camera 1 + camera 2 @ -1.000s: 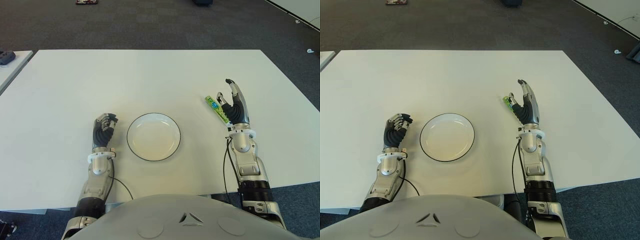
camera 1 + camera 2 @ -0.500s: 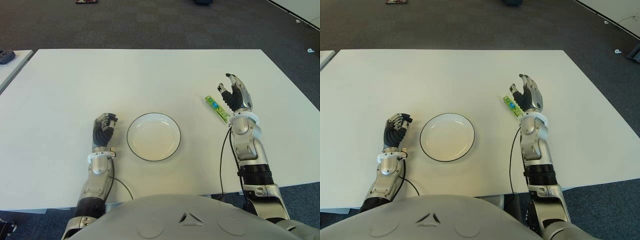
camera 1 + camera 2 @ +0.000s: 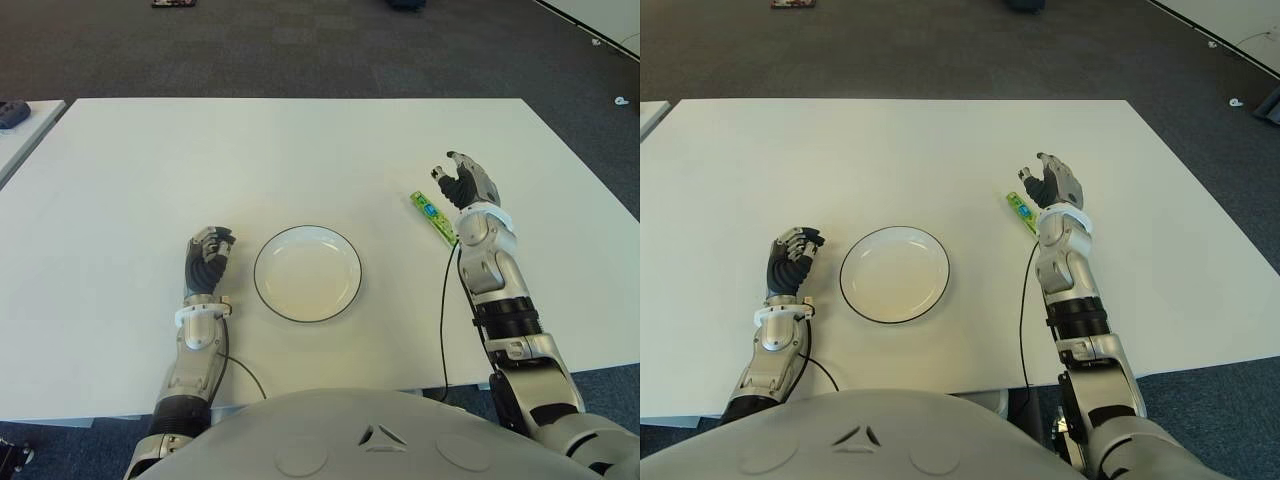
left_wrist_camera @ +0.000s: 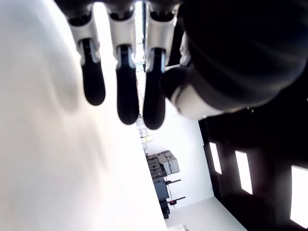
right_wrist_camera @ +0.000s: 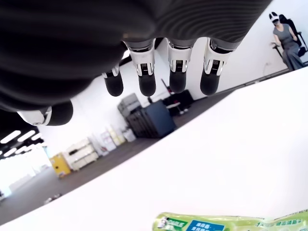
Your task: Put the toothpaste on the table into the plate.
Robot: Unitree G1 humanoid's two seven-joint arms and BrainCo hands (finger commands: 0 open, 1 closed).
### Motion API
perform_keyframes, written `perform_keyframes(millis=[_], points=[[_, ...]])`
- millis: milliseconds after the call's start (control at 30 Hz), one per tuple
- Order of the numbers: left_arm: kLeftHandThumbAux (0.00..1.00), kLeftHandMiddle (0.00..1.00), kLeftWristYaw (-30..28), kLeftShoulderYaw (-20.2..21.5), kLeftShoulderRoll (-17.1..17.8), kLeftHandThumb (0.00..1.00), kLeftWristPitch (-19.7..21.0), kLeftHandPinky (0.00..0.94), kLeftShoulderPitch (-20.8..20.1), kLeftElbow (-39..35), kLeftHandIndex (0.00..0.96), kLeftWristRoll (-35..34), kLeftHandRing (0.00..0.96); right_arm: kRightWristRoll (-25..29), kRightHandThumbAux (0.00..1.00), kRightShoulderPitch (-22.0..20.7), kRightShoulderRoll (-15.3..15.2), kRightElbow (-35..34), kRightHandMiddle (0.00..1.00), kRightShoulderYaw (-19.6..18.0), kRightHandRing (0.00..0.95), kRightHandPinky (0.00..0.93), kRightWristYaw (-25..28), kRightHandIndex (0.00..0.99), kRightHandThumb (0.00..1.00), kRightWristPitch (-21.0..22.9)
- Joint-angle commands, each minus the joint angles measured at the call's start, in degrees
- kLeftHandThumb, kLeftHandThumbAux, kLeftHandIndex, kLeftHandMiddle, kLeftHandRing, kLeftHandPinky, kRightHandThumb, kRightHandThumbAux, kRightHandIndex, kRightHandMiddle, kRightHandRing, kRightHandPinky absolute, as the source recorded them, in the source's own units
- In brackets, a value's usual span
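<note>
A green toothpaste tube (image 3: 433, 217) lies flat on the white table (image 3: 300, 150), right of the plate. The white plate with a dark rim (image 3: 307, 273) is bare and sits near the front edge, in the middle. My right hand (image 3: 452, 172) hovers by the tube's far end, just to its right, fingers spread and holding nothing. In the right wrist view the fingertips (image 5: 175, 79) hang apart above the tube (image 5: 231, 224). My left hand (image 3: 207, 255) shows curled just left of the plate, with nothing in it.
A second table's corner (image 3: 25, 135) at the far left carries a dark object (image 3: 12, 112). Dark carpet surrounds the table. A person (image 5: 288, 36) sits far off in the right wrist view.
My right hand has moved away from me, tipping its fingers down by the tube's far end. The tube, plate and left hand have stayed put.
</note>
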Motion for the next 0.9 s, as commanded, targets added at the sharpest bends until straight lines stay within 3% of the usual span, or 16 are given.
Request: perform_keyframes(millis=[33,300,600,900], points=[[0.722,0.489,-0.63,-0.36,-0.5,0.7,2.28,0.369,2.14,1.98,0.425,-0.07,0.463,-0.01,0.14,-3.03,-0.16,4.56,0.0,1.8,0.0,0.0,0.23,0.0,0.609,1.15],[0.722,0.498,-0.07,-0.31,-0.71,0.702,1.73,0.442,2.35,1.64,0.426,0.18,0.479,2.81,0.149,-7.65,1.07,14.6,0.0,2.51,0.0,0.0,-1.92,0.0,0.64,-0.43],[0.721,0.493,0.38,-0.04,-1.26,0.702,-0.91,0.483,2.59,2.06,0.426,-0.23,0.492,4.21,0.127,-13.79,1.48,32.15,0.0,4.86,0.0,0.0,-5.47,0.0,0.603,-4.98],[0.721,0.498,1.38,0.1,-1.64,0.703,-1.31,0.502,2.95,1.82,0.427,0.73,0.5,4.03,0.103,-15.37,2.02,37.96,0.0,7.61,0.0,0.0,-6.7,0.0,0.562,-5.23]])
